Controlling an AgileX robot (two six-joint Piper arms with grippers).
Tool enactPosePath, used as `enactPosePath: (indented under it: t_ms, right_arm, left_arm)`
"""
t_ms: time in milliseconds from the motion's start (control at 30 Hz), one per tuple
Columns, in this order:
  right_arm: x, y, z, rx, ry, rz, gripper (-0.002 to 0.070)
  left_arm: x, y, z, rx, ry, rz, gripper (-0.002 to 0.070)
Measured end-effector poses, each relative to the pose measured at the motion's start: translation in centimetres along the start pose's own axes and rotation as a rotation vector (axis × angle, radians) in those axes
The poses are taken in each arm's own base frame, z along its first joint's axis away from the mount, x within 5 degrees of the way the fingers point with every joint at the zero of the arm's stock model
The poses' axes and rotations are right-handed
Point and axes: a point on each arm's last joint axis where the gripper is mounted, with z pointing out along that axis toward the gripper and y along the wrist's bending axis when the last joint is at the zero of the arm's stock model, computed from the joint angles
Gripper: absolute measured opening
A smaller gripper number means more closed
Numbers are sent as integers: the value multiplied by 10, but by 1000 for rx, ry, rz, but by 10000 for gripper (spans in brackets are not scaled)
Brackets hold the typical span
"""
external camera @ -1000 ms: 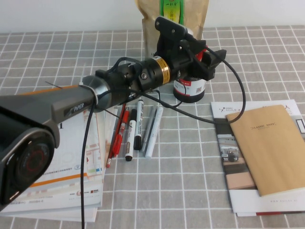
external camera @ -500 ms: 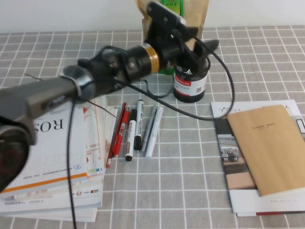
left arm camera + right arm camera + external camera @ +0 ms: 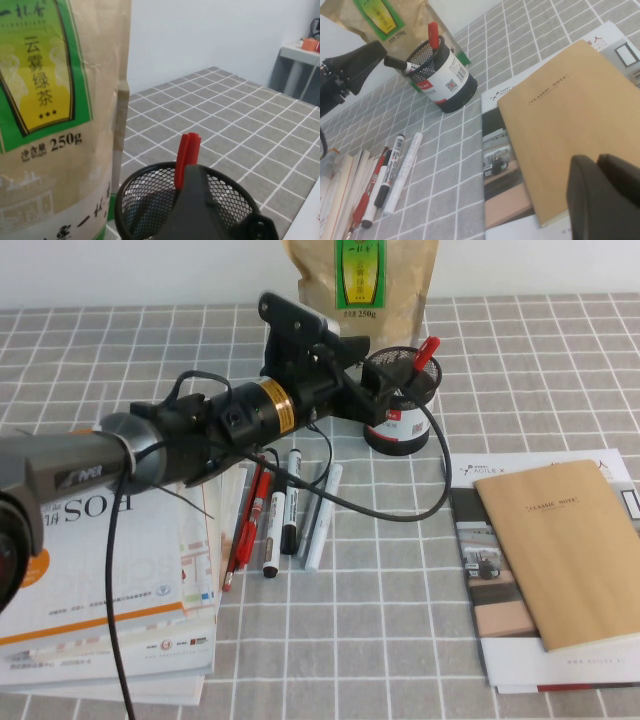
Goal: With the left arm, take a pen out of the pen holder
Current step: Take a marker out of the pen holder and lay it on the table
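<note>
The black mesh pen holder stands in front of the tea bag. A red pen sticks up from its far right side. In the right wrist view a black-capped marker leans out over the holder's rim towards my left gripper's fingertip. I cannot tell whether they touch. My left gripper is open at the holder's left rim, nothing clamped between its fingers. In the left wrist view one finger partly covers the holder and the red pen. My right gripper hangs shut above the tan notebook.
Several pens and markers lie side by side on the checked cloth below the left arm. A stack of books is at the left. The tea bag stands behind the holder. The tan notebook rests on brochures at the right.
The left gripper has drawn back to the left, from over the holder to its left rim. The red pen now shows above the holder. The fingers stayed open.
</note>
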Motion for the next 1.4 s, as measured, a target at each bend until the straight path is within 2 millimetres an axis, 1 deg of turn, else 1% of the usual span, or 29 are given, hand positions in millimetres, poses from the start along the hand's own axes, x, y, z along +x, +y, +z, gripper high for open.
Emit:
enactPosePath:
  t_ms: [100, 300, 400, 633, 833, 900, 933, 1000, 1100, 1133, 1200, 1267, 1333, 1367, 1400]
  right_arm:
    - [0, 0, 0, 0, 0, 0, -13]
    - [0, 0, 0, 0, 0, 0, -13]
    - [0, 0, 0, 0, 0, 0, -13]
    - [0, 0, 0, 0, 0, 0, -13]
    - [0, 0, 0, 0, 0, 0, -13]
    - [0, 0, 0, 0, 0, 0, -13]
    - [0, 0, 0, 0, 0, 0, -13]
    - [0, 0, 0, 0, 0, 0, -13]
    - [0, 0, 0, 0, 0, 0, -13]
    - [0, 0, 0, 0, 0, 0, -13]
    - [0, 0, 0, 0, 0, 0, -13]
    - [0, 0, 0, 0, 0, 0, -13]
    - [0, 0, 0, 0, 0, 0, -13]
    - [0, 0, 0, 0, 0, 0, -13]
    - [0, 0, 0, 0, 0, 0, -13]
  left_arm:
    - [6, 1, 2, 6, -12, -3, 478]
    - [27, 4, 8, -9, 0, -40, 478]
    - [34, 6, 11, -16, -4, -36, 478]
    - [31, 12, 23, -16, -51, -25, 478]
    - [43, 8, 30, 1, -40, -43, 472]
    - [43, 6, 31, 6, -41, -44, 438]
    - [43, 5, 31, 8, -41, -46, 403]
    - [42, 5, 31, 8, -43, -54, 312]
    - [43, 5, 31, 4, -37, -61, 127]
    - [43, 5, 31, 3, -35, -61, 95]
    - [39, 6, 31, -4, -32, -54, 99]
    - [29, 5, 28, -10, -37, -8, 99]
    - [11, 3, 24, -16, -54, 51, 99]
    - [-3, 2, 20, -20, -71, 87, 99]
    - [-13, 0, 17, -20, -79, 114, 99]
